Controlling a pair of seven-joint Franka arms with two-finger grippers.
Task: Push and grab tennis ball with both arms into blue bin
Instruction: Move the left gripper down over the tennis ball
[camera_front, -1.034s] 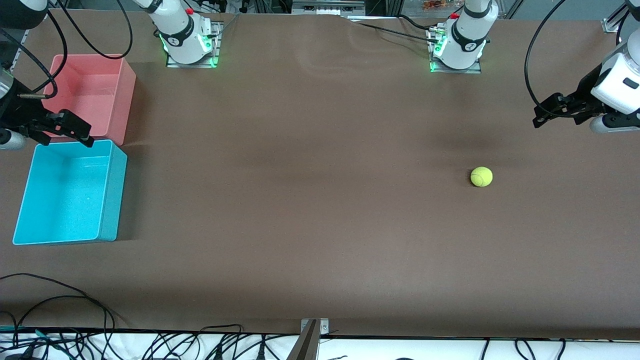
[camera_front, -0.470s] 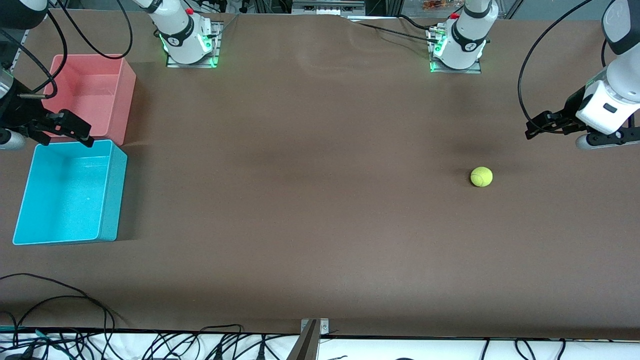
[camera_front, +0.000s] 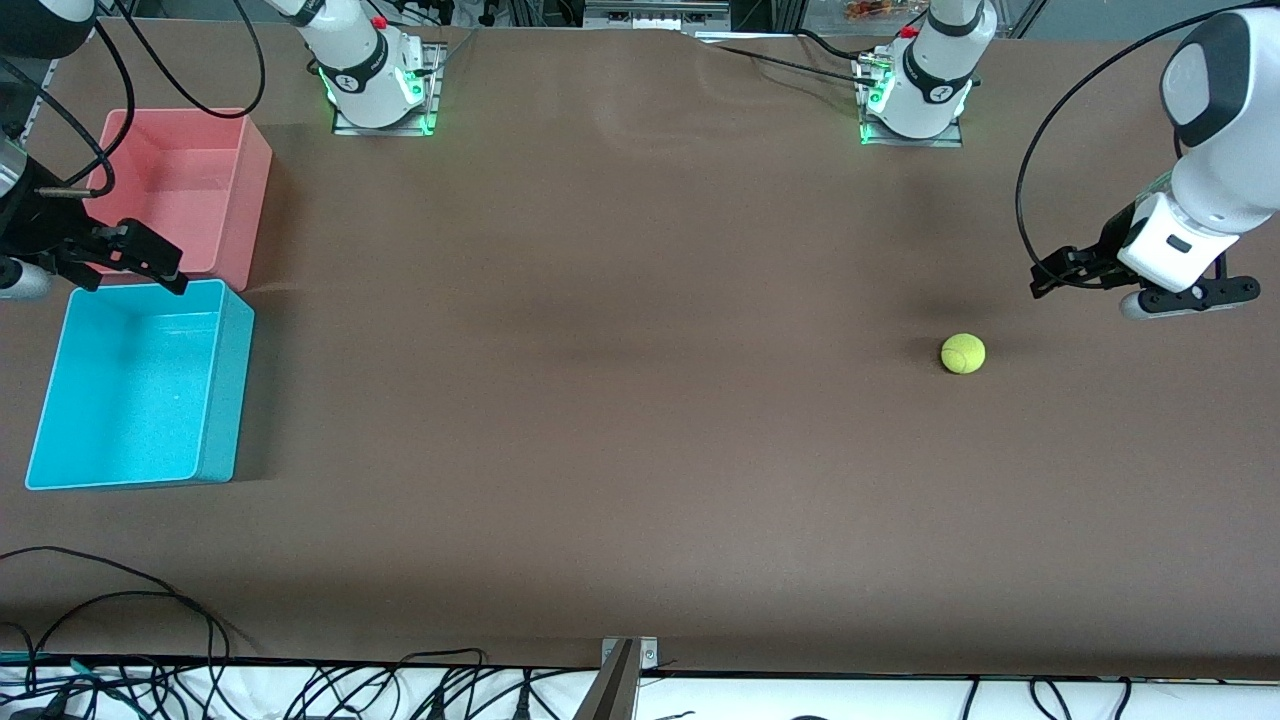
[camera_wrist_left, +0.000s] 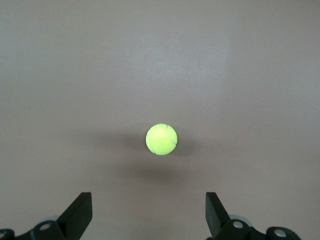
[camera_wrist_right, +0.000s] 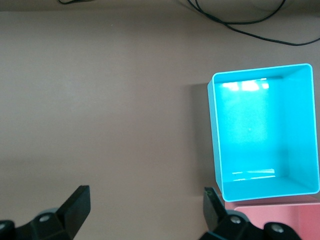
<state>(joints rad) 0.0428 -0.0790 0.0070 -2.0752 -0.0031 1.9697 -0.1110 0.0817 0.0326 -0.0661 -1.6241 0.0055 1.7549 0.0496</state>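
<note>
I see the brown table (camera_front: 620, 400) carrying the tennis ball (camera_front: 963, 353) toward the left arm's end, and the blue bin (camera_front: 140, 385) with a pink bin (camera_front: 190, 190) at the right arm's end.

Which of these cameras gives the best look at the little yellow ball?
The left wrist view: the tennis ball sits mid-picture, large, its seam showing, ahead of the open left gripper. The front view shows it small on the table. The right wrist view does not show it.
</note>
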